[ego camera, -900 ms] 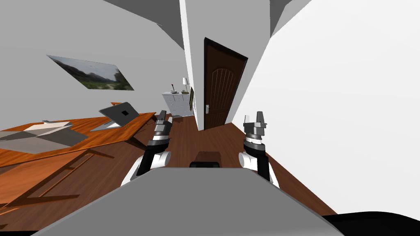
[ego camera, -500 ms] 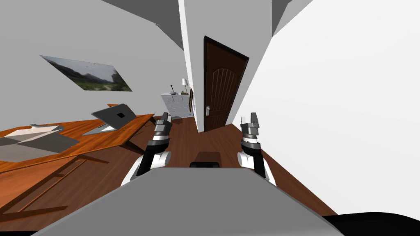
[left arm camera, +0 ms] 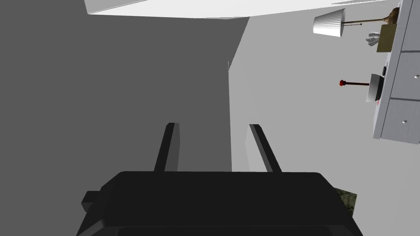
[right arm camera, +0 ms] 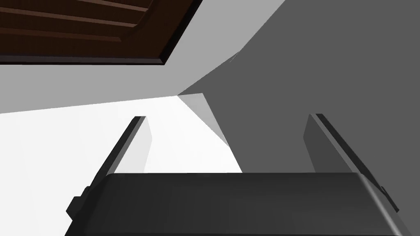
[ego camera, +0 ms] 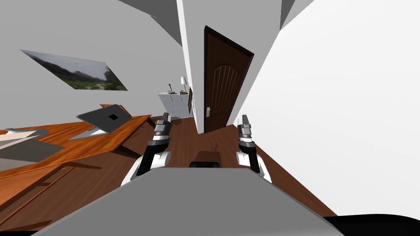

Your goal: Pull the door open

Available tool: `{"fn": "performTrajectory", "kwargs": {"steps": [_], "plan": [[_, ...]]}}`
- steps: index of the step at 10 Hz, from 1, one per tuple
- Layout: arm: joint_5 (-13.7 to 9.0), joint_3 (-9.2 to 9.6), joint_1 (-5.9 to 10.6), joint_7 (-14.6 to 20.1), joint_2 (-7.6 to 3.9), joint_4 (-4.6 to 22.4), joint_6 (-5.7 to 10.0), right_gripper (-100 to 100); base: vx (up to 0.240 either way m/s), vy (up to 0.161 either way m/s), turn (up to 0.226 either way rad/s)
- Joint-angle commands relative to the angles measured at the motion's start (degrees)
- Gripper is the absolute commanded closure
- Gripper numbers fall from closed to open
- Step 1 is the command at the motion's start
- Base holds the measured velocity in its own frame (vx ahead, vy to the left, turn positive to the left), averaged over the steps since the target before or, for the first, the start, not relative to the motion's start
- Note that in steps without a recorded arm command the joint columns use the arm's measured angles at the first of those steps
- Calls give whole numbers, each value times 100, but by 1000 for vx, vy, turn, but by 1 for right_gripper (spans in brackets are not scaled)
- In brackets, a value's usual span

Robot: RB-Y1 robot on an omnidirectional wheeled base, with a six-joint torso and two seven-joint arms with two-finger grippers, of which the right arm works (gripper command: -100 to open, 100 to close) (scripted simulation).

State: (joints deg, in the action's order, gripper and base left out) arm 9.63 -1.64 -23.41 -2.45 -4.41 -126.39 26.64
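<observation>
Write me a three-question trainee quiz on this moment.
1. True or false: the right gripper is shut on the door handle.
2. What lies on the wooden desk? A) laptop B) kettle C) ball
3. Fill in: the dark brown door stands ___ in its frame.
Key: 1 false, its fingers are open, well short of the door; 2 A; 3 shut.
</observation>
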Motion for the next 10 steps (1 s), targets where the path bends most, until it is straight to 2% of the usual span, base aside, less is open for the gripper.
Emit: {"fn": "performTrajectory", "kwargs": {"steps": [1, 4, 7, 8, 10], "plan": [[173, 42, 91, -151, -8, 191, -2, -100, 167, 34, -9], [543, 78, 241, -439, -79, 614, 35, -100, 147, 24, -8], [699, 93, 304, -560, -106, 793, 50, -100, 96, 22, -5], [861, 109, 369, -686, -133, 978, 66, -100, 117, 23, -13], [1027, 126, 436, -815, -159, 1168, 82, -100, 116, 40, -7]]}}
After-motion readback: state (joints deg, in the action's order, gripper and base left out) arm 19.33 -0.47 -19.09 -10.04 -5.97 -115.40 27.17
